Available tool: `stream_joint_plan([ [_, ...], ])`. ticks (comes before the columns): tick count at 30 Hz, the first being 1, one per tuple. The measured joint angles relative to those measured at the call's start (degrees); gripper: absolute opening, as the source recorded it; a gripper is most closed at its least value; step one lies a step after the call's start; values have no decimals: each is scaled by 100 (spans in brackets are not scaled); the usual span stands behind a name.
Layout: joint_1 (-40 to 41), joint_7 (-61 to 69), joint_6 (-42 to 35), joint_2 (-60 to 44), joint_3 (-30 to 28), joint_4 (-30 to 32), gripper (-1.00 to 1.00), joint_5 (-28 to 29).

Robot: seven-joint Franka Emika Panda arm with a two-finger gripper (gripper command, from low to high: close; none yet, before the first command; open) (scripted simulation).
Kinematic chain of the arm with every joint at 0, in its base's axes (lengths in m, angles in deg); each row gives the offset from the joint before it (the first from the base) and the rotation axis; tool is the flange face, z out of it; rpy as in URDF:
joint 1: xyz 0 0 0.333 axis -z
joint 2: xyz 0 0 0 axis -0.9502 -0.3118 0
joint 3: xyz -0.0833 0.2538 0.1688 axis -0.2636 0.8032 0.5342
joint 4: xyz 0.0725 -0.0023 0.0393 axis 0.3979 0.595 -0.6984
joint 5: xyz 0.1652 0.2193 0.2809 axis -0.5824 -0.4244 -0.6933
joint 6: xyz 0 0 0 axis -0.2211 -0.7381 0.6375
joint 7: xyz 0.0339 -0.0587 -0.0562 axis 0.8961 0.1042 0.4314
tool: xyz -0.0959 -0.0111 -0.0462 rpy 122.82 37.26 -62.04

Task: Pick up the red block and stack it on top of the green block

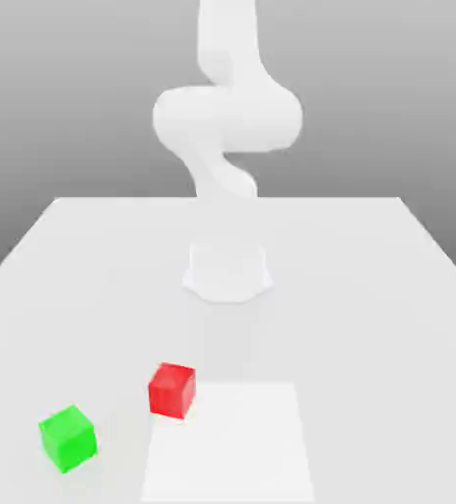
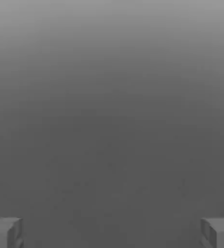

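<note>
Now: gripper (image 2: 112,232) fingers (image 2: 5,232) spread wide apart, holding nothing | red block (image 1: 171,390) on table (image 1: 369,295), just beside green block (image 1: 68,437), not touching | exterior view: white arm (image 1: 227,118) behind blocks

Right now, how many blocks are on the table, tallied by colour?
Red block: 1
Green block: 1
Total: 2 blocks, both resting apart on the white table.
</note>
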Motion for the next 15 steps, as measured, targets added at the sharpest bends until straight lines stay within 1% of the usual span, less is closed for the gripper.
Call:
stream_joint_plan([
  [15, 541, -339, 2108, -3032, -394, 2397, 0, 113],
])
